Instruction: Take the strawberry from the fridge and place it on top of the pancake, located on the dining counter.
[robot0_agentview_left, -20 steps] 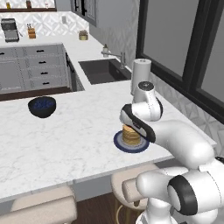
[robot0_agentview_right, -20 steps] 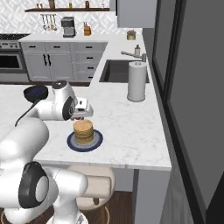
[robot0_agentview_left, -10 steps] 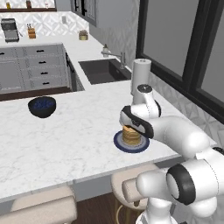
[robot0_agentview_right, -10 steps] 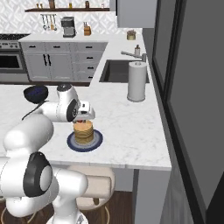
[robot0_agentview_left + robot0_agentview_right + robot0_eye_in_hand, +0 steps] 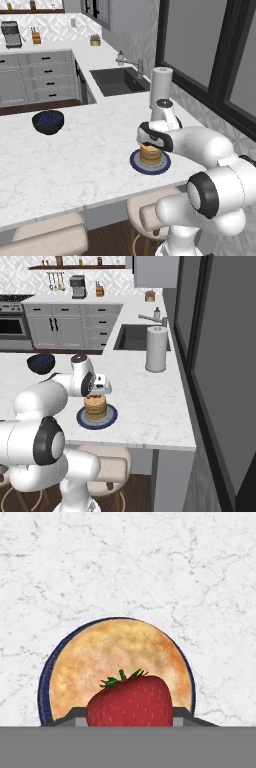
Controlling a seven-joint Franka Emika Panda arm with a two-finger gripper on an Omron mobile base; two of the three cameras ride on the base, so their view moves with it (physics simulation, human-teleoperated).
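- On the dining counter (image 5: 75, 160), far left: dark bowl of blueberries (image 5: 48, 121), well apart from everything else.
- Centre: pancake (image 5: 150, 154) stack on a dark blue plate (image 5: 136, 163), near the counter's front edge.
- Gripper (image 5: 98, 392) hangs directly above the stack, fingers clamped on the strawberry (image 5: 130, 702).
- Hand view: strawberry sits between the tips, green leaves towards the stack's far edge, berry over the stack's near half; contact with the pancake can't be told.
- Right: paper towel roll (image 5: 156, 349) upright beside the sink (image 5: 138, 338).
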